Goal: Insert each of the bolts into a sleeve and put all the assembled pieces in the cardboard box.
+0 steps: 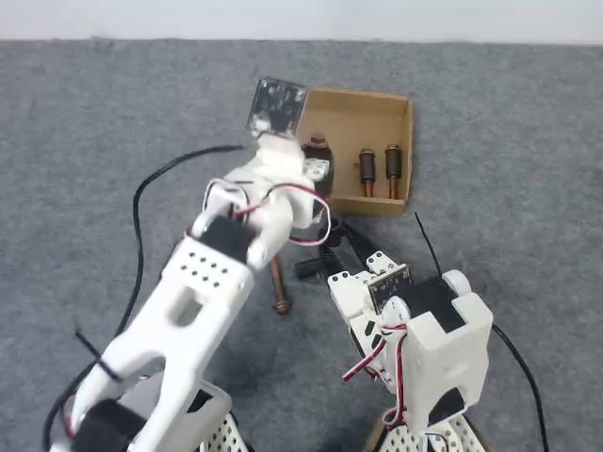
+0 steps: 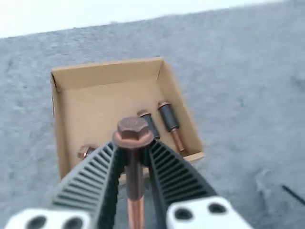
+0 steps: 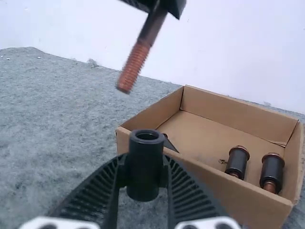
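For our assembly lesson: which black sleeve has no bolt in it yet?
The sleeve held upright in the right gripper; its bore is open and empty. The three sleeves in the cardboard box each carry a copper bolt.

We find the box (image 1: pixel 363 98) open-topped, a third piece lying on the side away from the two pieces (image 1: pixel 367 167) (they sit near one side wall). Over its near corner hangs the left gripper (image 2: pixel 132 149), clamping a bolt (image 2: pixel 134 132). Just before the box the right gripper (image 3: pixel 144 166) grips a sleeve (image 3: pixel 144 151), barring that approach. A loose bolt (image 1: pixel 279 282) lies before the box too, partly under the left arm (image 1: pixel 203 282).
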